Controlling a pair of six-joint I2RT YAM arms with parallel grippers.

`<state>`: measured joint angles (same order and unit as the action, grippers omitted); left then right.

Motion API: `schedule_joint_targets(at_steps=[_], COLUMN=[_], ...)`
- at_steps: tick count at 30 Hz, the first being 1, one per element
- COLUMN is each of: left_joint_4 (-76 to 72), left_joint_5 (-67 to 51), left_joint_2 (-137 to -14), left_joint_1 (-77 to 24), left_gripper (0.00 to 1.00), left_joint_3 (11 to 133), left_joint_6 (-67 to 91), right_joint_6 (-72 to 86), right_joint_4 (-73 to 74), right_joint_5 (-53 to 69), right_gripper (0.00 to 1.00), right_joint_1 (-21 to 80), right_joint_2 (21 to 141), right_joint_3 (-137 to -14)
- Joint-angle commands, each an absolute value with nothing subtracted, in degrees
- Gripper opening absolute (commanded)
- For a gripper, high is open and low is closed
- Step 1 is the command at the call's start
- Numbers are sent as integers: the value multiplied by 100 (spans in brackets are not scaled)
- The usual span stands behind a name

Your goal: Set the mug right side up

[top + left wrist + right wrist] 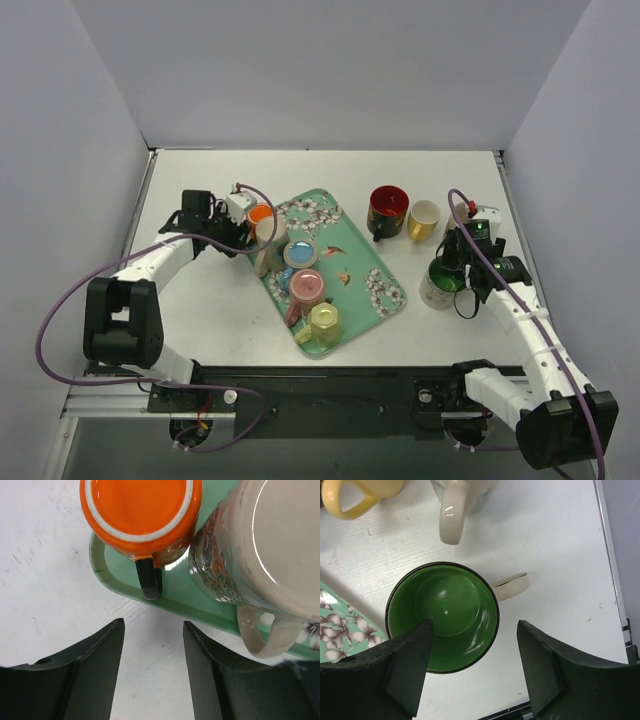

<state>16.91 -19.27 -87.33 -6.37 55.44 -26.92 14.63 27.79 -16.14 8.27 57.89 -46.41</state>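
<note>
Black left jaws stand parted, gripping nothing, over bare desk [45, 580] just off the tray [100, 565] corner. Orange mug [137, 505] sits base-up on that corner, dark handle pointing toward the gap, clear of both fingers. Right jaws also parted, straddling from above a green-lined mug [442, 615], mouth up, on the desk just right of the tray; contact cannot be told.

Count, on tray: five mugs: orange, cream [280, 540], blue [299, 254], pink [306, 285], olive [324, 322].

Right of tray, top view: four mugs: green-lined, red [388, 208], yellow [424, 220], cream.
</note>
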Motion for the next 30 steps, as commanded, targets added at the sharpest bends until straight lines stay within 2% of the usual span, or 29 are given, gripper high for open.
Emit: schedule_joint_targets(at_steps=[1,14,16,17,18,19,20,21,22,27,28,30], left_joint_4=[607,379,238,220,194,202,228,246,272,474,588,738], left_joint_5=[-2435,-2040,-2021,-2013,-2030,-2048,-2065,-2083,-2100,-1776,-1758,-1836], left_joint_2=[-8832,-9615,-9694,-9712,-9703,-9703,-9694,-9660,-9633,-9466,-9370,-9194], left_joint_1=[-571,-835,-852,-861,-861,-861,-861,-844,-852,-721,-651,-554], left_gripper=[60,58,48,37,32,22,18,7,1,0,0,0], left_joint_3=[5651,5915,5950,5976,5994,6029,6047,6082,6091,6547,6739,6986], left_joint_6=[-2866,-2725,-2611,-2549,-2505,-2470,-2452,-2435,-2365,-1680,-1392,-1004], right_joint_6=[1538,1582,1600,1600,1617,1617,1608,1591,1591,1600,1600,1608], right_joint_4=[3111,3243,3234,3234,3243,3261,3287,3305,3331,3454,3445,3454], right_joint_5=[-1846,-1802,-1767,-1767,-1793,-1793,-1828,-1837,-1863,-1811,-1802,-1889], right_gripper=[63,64,64,63,63,63,63,63,63,64,68,71], right_joint_1=[975,1099,1116,1134,1151,1169,1186,1195,1213,1397,1545,1878], right_joint_2=[5573,5063,5028,5027,5001,5001,4992,4983,5001,5018,5001,5001], right_joint_3=[-4843,-4852,-4860,-4852,-4852,-4860,-4860,-4886,-4895,-5132,-5159,-5317])
